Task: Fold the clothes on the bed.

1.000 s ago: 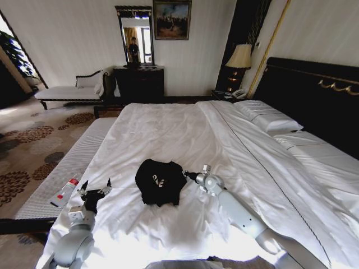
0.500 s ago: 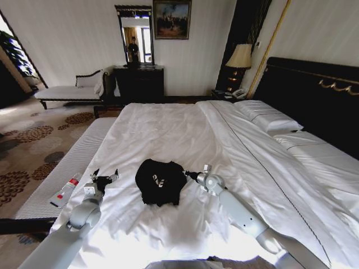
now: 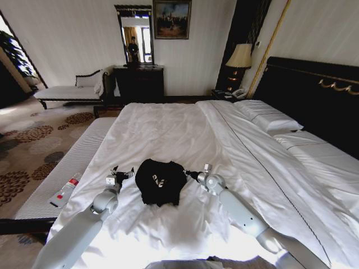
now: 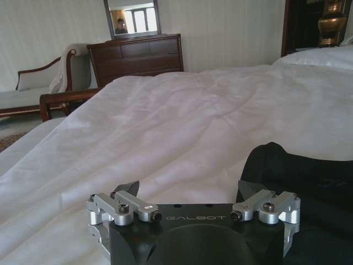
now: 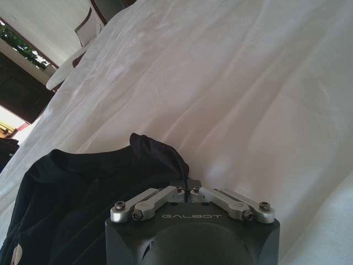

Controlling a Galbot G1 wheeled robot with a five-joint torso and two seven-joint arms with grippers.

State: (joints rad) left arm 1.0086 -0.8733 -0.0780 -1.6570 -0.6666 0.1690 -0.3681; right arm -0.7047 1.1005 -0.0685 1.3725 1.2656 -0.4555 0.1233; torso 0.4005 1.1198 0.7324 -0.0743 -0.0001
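Now right gripper (image 5: 187, 190) fingers clenched on T-shirt (image 3: 160, 182) edge — left gripper (image 4: 187, 190) released, shirt just beside one fingertip.

Bright daylight glare, wide-angle distortion

Black T-shirt (image 3: 160, 182) spread out nearly flat, white lettering partly showing, on white-sheeted bed (image 3: 185, 134).

Two pale grey, tube-shaped arms, rounded at the joints. Left gripper (image 4: 187, 193), lower centre: black block marked GALBOT, silver linkages, dark screws, black fingertips. Right gripper (image 5: 187, 185), lower centre: same black body, same lettering, silver links.
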